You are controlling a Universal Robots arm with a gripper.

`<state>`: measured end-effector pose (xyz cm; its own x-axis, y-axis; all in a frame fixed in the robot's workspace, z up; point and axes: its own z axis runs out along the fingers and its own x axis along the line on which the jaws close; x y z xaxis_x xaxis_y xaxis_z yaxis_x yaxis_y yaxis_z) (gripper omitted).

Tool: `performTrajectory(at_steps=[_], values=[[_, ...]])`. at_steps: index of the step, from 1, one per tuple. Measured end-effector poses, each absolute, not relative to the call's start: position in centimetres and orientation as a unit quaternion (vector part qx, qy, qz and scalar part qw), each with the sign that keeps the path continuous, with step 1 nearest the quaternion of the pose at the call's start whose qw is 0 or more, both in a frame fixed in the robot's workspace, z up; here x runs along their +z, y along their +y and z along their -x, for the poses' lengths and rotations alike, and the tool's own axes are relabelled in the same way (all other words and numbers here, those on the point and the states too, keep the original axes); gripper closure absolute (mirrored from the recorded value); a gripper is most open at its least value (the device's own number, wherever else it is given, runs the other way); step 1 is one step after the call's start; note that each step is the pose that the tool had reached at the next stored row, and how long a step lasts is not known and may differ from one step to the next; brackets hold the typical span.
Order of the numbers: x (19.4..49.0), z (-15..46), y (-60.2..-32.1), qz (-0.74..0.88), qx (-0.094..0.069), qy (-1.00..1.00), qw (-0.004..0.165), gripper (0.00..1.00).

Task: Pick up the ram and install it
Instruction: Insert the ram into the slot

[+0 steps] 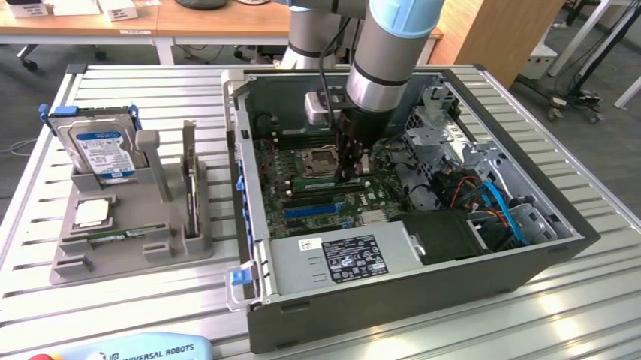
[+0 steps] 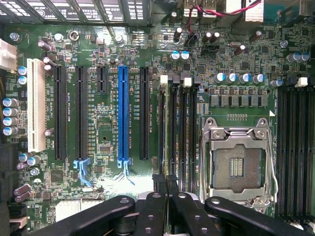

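Sideways, ram (image 1: 112, 237) lengthwise across tray (image 1: 130, 264)

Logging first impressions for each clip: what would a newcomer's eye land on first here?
The robot arm reaching down into the open computer case in the middle of the exterior view, its end effector shut by the memory slots beside the empty processor socket. Next, the bright blue expansion slot on the green motherboard, and the hard drive with a blue label standing in the grey holder at the exterior view's left.
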<state>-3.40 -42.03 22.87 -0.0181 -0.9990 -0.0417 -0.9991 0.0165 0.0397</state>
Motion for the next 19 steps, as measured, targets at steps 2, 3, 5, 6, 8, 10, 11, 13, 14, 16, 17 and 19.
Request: performTrajectory(at_steps=[2, 3, 5, 6, 8, 10, 11, 13, 14, 16, 17, 19], values=[[22.86, 3.4, -42.03, 0.701, 0.029, 0.713, 0.001, 0.88], [22.86, 3.4, -42.03, 0.701, 0.029, 0.713, 0.001, 0.88], [22.83, 3.4, -42.03, 0.701, 0.029, 0.713, 0.001, 0.88], [22.82, 3.4, -42.03, 0.701, 0.029, 0.713, 0.001, 0.88], [22.82, 3.4, -42.03, 0.701, 0.029, 0.713, 0.001, 0.88], [22.82, 3.4, -42.02, 0.701, 0.029, 0.713, 0.001, 0.88], [22.83, 3.4, -42.02, 0.701, 0.029, 0.713, 0.001, 0.88], [22.86, 3.4, -42.02, 0.701, 0.029, 0.713, 0.001, 0.88], [22.87, 3.4, -42.03, 0.701, 0.029, 0.713, 0.001, 0.88], [22.87, 3.4, -42.03, 0.701, 0.029, 0.713, 0.001, 0.88], [22.87, 3.4, -42.03, 0.701, 0.029, 0.713, 0.001, 0.88], [22.87, 3.4, -42.03, 0.702, 0.029, 0.712, 0.001, 0.88]])
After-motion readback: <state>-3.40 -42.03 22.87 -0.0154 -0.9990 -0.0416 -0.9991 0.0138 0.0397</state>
